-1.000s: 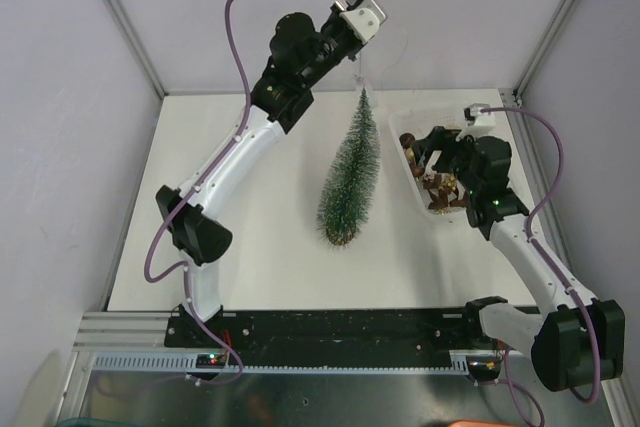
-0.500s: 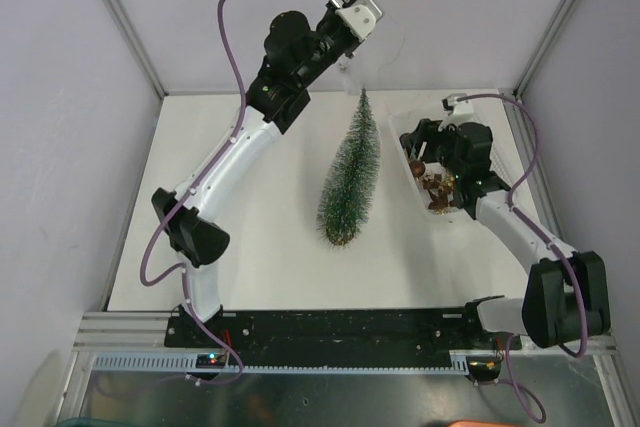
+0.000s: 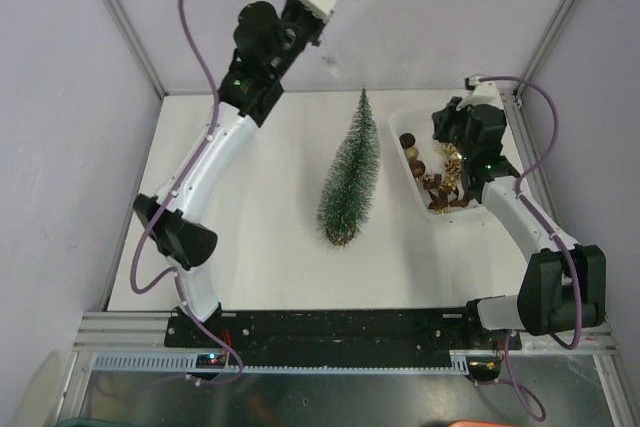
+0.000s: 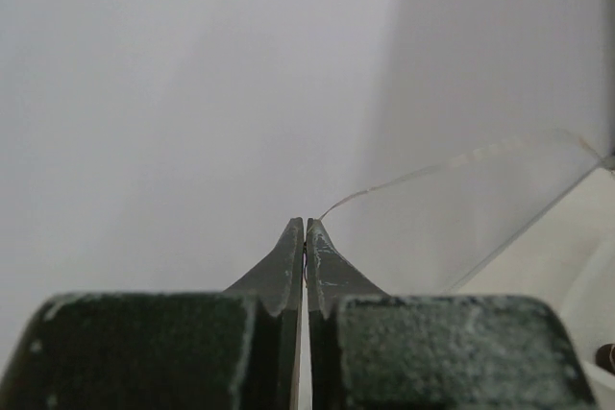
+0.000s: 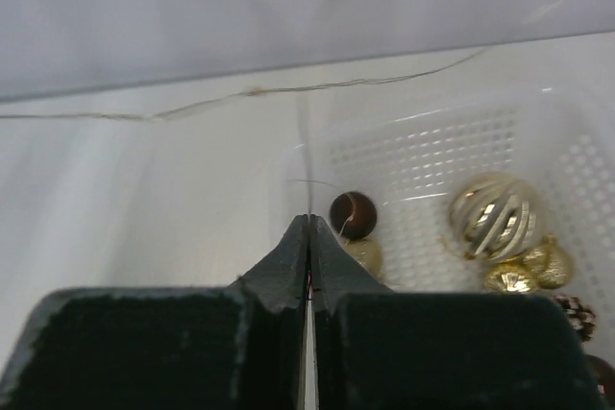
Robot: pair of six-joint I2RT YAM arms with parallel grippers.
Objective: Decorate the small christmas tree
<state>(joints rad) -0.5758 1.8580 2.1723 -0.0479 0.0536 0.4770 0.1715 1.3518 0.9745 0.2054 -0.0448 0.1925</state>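
The small christmas tree (image 3: 350, 172) stands upright mid-table, bare of ornaments, on its brown base (image 3: 340, 237). My left gripper (image 3: 318, 42) is raised by the back wall, up and left of the treetop. It is shut on a thin wire (image 4: 432, 172) that leaves its tips (image 4: 305, 223) and runs off to the right. My right gripper (image 3: 440, 130) hovers over the far left corner of the white basket (image 3: 425, 205). Its jaws (image 5: 308, 218) are pressed together, with a fine wire strand rising from the tips. More of the wire (image 5: 288, 88) stretches across behind.
The basket wall (image 5: 423, 151) holds a brown bauble (image 5: 353, 215), a gold openwork bauble (image 5: 490, 213) and several smaller gold and brown ones. Lilac walls close in the back and sides. The arm bases sit on the black rail (image 3: 340, 327) at the near edge.
My left gripper has swung left and back, away from the treetop, still shut. My right gripper has moved to the basket's far end and closed from wide open.
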